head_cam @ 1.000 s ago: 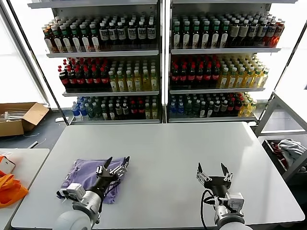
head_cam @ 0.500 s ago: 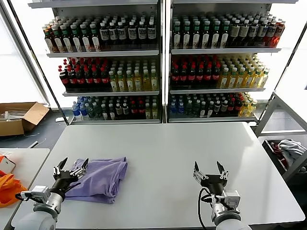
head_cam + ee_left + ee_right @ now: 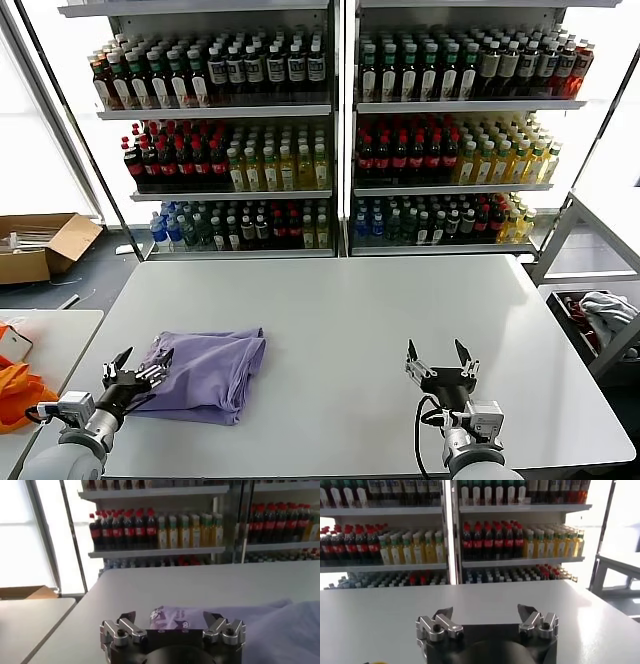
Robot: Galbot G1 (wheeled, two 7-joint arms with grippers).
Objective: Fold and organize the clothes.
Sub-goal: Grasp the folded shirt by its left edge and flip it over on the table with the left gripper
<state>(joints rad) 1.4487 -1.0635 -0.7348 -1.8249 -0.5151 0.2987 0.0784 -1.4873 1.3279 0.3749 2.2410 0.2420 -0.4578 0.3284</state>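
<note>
The lavender T-shirt [image 3: 208, 368] lies folded in a flat bundle on the left half of the white table [image 3: 340, 310]. In the left wrist view [image 3: 280, 625] it spreads just ahead of the jaws, with dark printed lettering showing on its near edge. My left gripper [image 3: 138, 366] is open and empty, low at the table's front left, just beside the shirt's left edge. My right gripper [image 3: 437, 353] is open and empty near the front edge, right of centre, well apart from the shirt.
Two shelving units of bottled drinks [image 3: 330, 130] stand behind the table. A cardboard box [image 3: 40, 245] lies on the floor at far left. An orange cloth [image 3: 18, 395] lies on a side table at left. A bin with cloth [image 3: 600, 320] stands at right.
My left gripper drew back off the shirt to the left and now sits lower near the front left edge. The shirt lies flatter. The right gripper barely moved.
</note>
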